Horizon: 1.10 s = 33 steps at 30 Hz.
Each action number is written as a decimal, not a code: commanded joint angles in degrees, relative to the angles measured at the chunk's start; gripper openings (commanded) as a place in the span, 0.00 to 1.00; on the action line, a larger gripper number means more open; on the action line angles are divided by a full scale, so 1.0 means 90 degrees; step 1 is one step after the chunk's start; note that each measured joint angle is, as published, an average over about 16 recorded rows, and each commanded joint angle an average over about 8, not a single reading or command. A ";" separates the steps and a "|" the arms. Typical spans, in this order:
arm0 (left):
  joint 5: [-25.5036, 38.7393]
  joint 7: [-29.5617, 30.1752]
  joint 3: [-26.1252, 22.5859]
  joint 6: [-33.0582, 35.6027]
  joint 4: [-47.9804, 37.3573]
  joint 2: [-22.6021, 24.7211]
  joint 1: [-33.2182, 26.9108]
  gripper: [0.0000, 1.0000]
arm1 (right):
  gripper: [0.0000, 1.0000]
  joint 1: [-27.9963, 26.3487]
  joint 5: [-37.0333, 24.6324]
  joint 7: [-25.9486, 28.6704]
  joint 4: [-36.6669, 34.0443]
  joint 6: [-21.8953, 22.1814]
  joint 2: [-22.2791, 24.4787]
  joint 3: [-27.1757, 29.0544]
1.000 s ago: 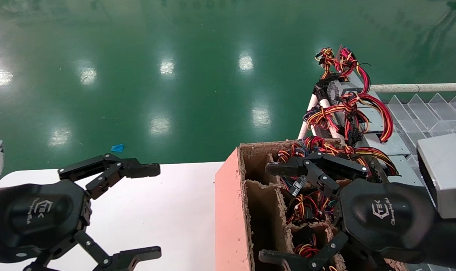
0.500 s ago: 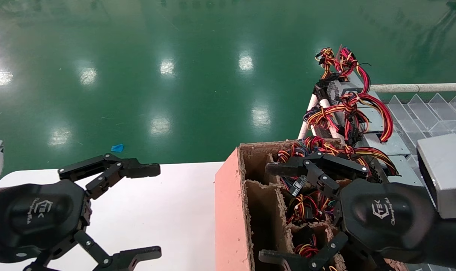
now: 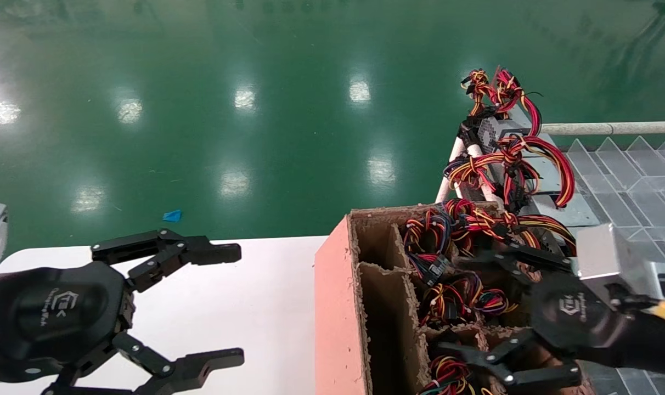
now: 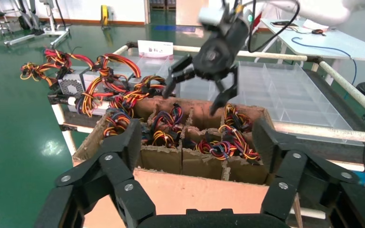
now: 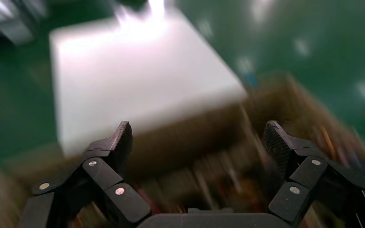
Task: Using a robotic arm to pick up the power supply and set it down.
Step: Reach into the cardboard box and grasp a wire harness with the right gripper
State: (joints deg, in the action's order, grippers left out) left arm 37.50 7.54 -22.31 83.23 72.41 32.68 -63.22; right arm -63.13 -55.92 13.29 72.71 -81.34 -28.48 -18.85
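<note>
Two grippers are in view, both empty with the jaws spread wide. The right gripper (image 3: 478, 307) hangs above the divided cardboard box (image 3: 332, 307), over its rear-right compartments; one finger lies across the wire bundles near the box's far side and the other is over the box's nearer compartments. In the left wrist view the right gripper (image 4: 197, 88) is seen clear of the box top, touching nothing.

The left gripper (image 3: 223, 307) is parked over the white table (image 3: 255, 296), to the left of the cardboard box, with its fingertips pointing toward the box.

The cardboard box (image 4: 190, 187) stands on the right end of the table. Its compartments hold bundles of red, yellow and black wires (image 3: 447, 296). The metal bodies under these bundles are not visible, so whether each compartment holds a unit cannot be told.

Several power supplies lie beyond the box on a rack (image 3: 563, 211) of metal shelves, their perforated faces toward the camera and wire bundles draped over them. In the left wrist view these power supplies sit just behind the far-left corner of the box. A clear plastic divided tray (image 3: 634, 170) lies to the right of the rack.

The right wrist view is smeared; the spread fingers (image 5: 116, 142), the white table, the green floor and the cardboard box with its wires are distinguishable.
</note>
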 commanded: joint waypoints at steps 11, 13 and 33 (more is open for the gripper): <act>0.0000 0.0000 -0.0001 0.0000 0.0000 0.0000 0.0000 0.00 | 0.00 -0.0045 -0.0882 0.0362 -0.0136 0.0272 0.0401 -0.0219; 0.0000 0.0000 -0.0001 0.0000 0.0000 0.0000 0.0000 0.00 | 0.00 -0.0031 -0.0924 0.0379 -0.0189 0.0303 0.0404 -0.0233; -0.0001 -0.0001 -0.0001 0.0000 0.0000 0.0000 -0.0001 0.00 | 0.00 0.0203 -0.0927 0.0124 -0.0655 0.0359 0.0385 -0.0247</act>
State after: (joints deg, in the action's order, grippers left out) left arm 37.50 7.53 -22.32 83.23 72.41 32.67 -63.22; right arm -61.37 -64.32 14.53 67.00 -78.03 -25.09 -21.10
